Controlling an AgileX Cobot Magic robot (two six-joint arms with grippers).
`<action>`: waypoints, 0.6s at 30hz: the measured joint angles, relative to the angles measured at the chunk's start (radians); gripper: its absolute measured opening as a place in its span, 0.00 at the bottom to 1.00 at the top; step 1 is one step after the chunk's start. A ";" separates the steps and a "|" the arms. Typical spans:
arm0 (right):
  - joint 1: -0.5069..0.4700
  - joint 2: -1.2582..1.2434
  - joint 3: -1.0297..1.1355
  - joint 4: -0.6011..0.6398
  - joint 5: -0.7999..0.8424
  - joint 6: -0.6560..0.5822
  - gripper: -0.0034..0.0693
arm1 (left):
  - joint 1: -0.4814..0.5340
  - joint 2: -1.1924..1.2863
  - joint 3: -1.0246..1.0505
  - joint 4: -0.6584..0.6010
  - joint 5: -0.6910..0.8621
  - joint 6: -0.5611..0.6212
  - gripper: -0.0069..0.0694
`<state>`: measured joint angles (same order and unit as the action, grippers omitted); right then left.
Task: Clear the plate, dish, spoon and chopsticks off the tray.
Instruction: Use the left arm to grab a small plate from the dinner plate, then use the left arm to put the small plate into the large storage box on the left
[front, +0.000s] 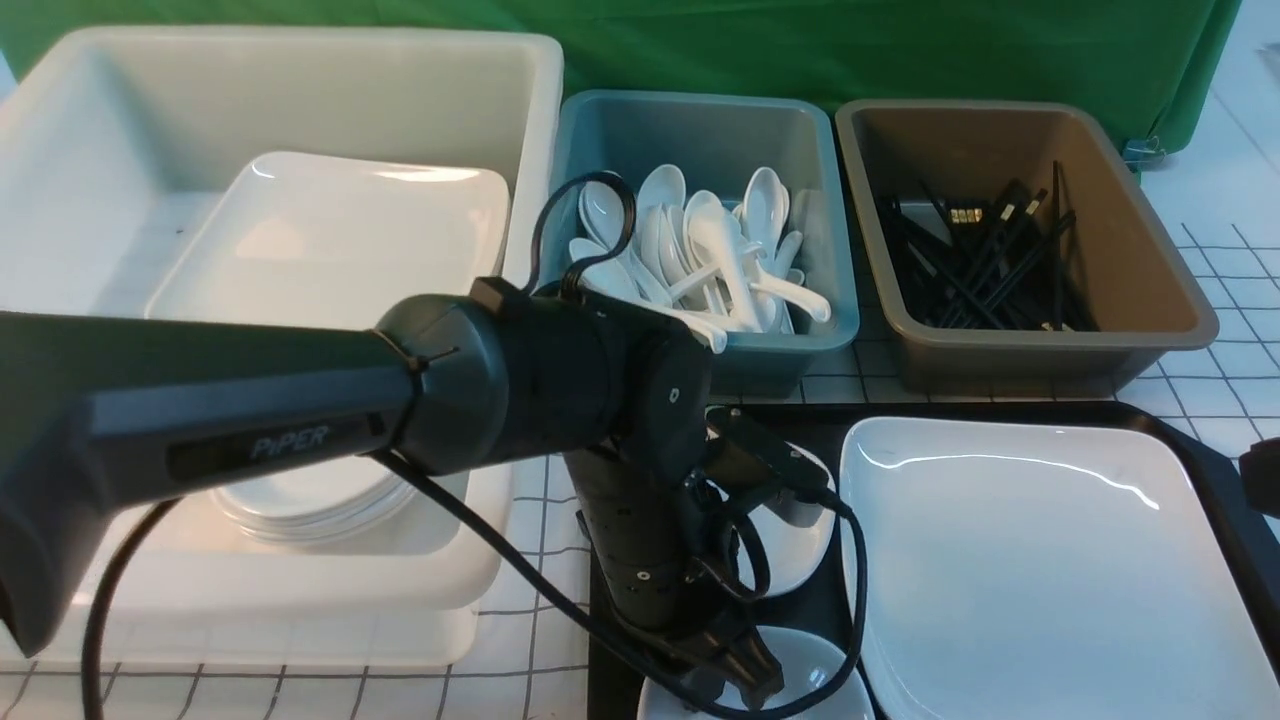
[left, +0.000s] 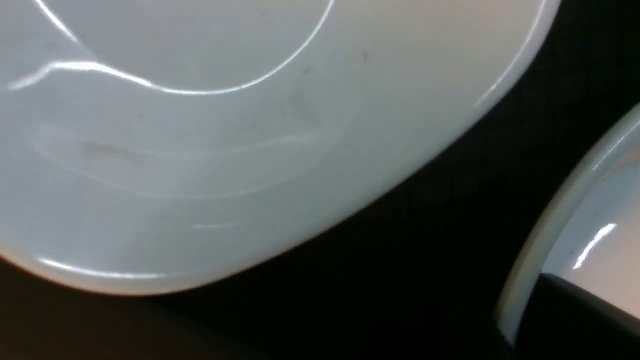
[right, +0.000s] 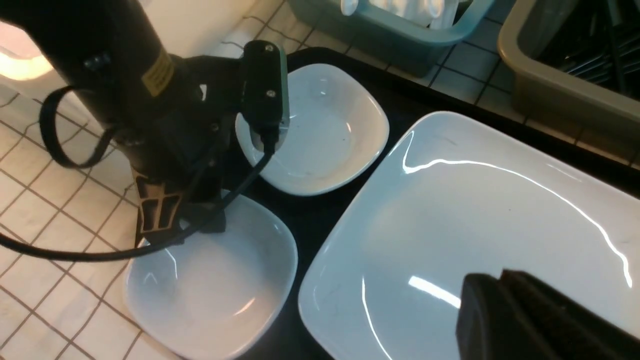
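Note:
The black tray (front: 1215, 470) carries the large white plate (front: 1040, 570) and two small white dishes. My left gripper (front: 750, 685) points down at the near dish (right: 220, 295) and is closing on its rim. In the left wrist view one dark finger (left: 590, 310) lies inside that rim (left: 565, 220), and the far dish (left: 200, 150) fills the rest. The far dish (right: 325, 130) lies untouched. My right gripper (right: 492, 295) hovers shut over the plate (right: 475, 200), holding nothing. The spoon and the chopsticks are not in view on the tray.
A big white tub (front: 300, 120) at the left holds a large plate and a stack of dishes. Behind the tray stand a teal tub (front: 700, 130) of white cutlery and a brown tub (front: 1150, 290) of black sticks. My left arm spans the front left.

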<state>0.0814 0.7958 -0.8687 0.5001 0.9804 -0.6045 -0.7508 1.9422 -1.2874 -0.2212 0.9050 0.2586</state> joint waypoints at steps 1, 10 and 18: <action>0.000 0.000 0.000 0.000 0.000 0.000 0.10 | 0.000 -0.003 0.000 -0.003 0.000 0.000 0.29; 0.000 0.000 0.000 0.005 0.000 -0.008 0.10 | 0.000 -0.134 -0.001 -0.024 0.024 -0.012 0.13; 0.000 0.009 -0.097 0.249 0.018 -0.163 0.07 | 0.044 -0.348 -0.105 -0.041 0.058 -0.096 0.11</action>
<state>0.0814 0.8045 -0.9661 0.7491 0.9985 -0.7671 -0.7066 1.5947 -1.3926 -0.2620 0.9626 0.1623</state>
